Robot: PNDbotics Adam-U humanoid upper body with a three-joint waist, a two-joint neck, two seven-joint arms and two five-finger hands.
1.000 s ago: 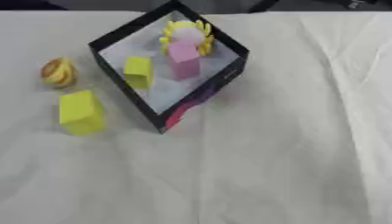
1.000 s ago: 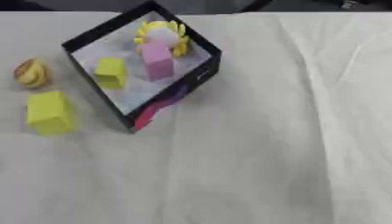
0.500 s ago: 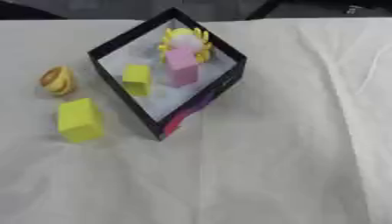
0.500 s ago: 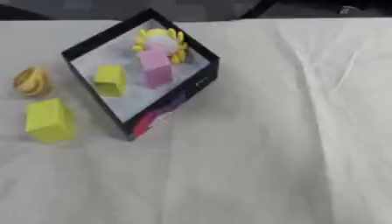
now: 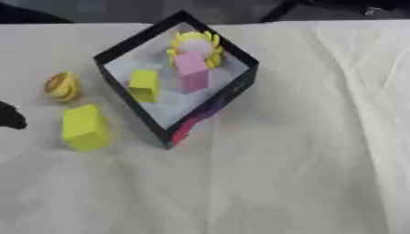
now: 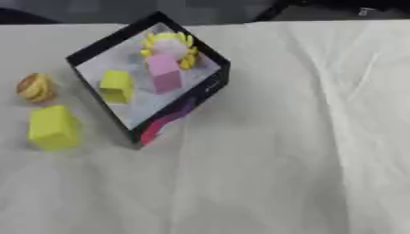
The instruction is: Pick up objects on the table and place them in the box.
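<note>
- The black box (image 5: 228,93) sits turned corner-on toward the camera, so it reads as a diamond, on the far left part of the tabletop (image 5: 304,137), which has a wrinkly white cloth over it.
- Its inside is pale, and the near outer wall has a pink/purple streak low down by the near corner.
- Three things are inside it: a pink block (image 5: 192,71) standing about in the middle, a small yellow block (image 5: 144,85) to its left, and a yellow ring-shaped thing with petal-like bits (image 5: 195,42) in the far corner, right behind the pink block.
- Still out on the cloth: a bigger yellow block (image 5: 84,127) just beside the box's near-left wall, not touching it as far as I can see.
- Also a small round yellow-and-orange striped thing (image 5: 62,86), farther back on the left, near the yellow block but apart from it. Can't make out what it is.
- There's a dark bit poking in at the left edge of the left eye view, which looks like the left hand (image 5: 9,116). Too little of it shows, so I can't tell if it's spread or curled.
- The right half of the cloth only has creases.
</note>
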